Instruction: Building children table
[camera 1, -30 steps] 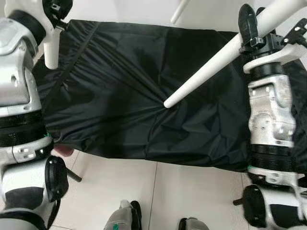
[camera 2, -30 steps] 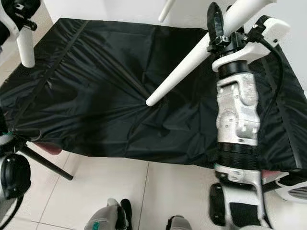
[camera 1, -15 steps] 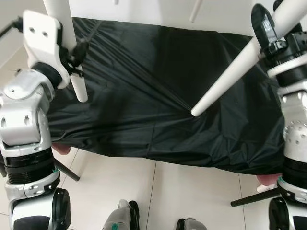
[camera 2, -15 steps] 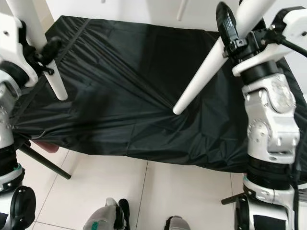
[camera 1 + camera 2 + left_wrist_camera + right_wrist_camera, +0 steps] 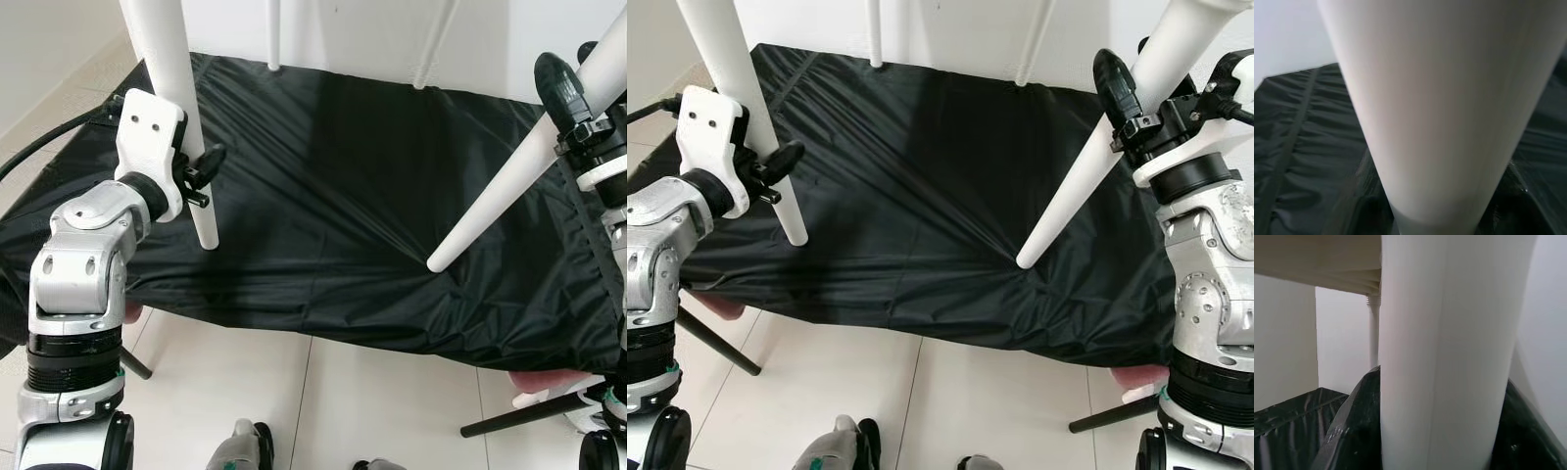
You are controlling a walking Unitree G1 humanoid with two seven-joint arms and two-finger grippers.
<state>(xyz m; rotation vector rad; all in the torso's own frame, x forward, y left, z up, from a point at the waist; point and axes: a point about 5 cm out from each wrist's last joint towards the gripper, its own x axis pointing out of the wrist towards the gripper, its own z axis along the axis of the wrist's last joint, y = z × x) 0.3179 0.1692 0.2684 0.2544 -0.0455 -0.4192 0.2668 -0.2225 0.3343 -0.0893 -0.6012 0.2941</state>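
Observation:
I hold a white children's table above a black cloth [image 5: 323, 176]. My left gripper [image 5: 196, 172] is shut on the left white leg [image 5: 174, 108], which stands almost upright with its tip just over the cloth. My right gripper [image 5: 573, 116] is shut on the right white leg [image 5: 495, 201], which slants down to the left, its tip near the cloth's front. Two thinner-looking back legs [image 5: 273, 34] [image 5: 436, 44] hang over the far edge. In the wrist views each held leg [image 5: 1440, 122] [image 5: 1444, 357] is close up, and the tabletop's underside [image 5: 1317, 259] is overhead.
The cloth drapes over a low stand with black legs [image 5: 519, 416] [image 5: 715, 343] on a pale tiled floor. A white wall [image 5: 950, 29] runs just behind the far edge. My feet [image 5: 245, 446] stand at the front edge.
Both arms have swung the white table: the left leg has come in from the left edge over the cloth, the right leg's tip has shifted right, and the back legs have dropped into view.

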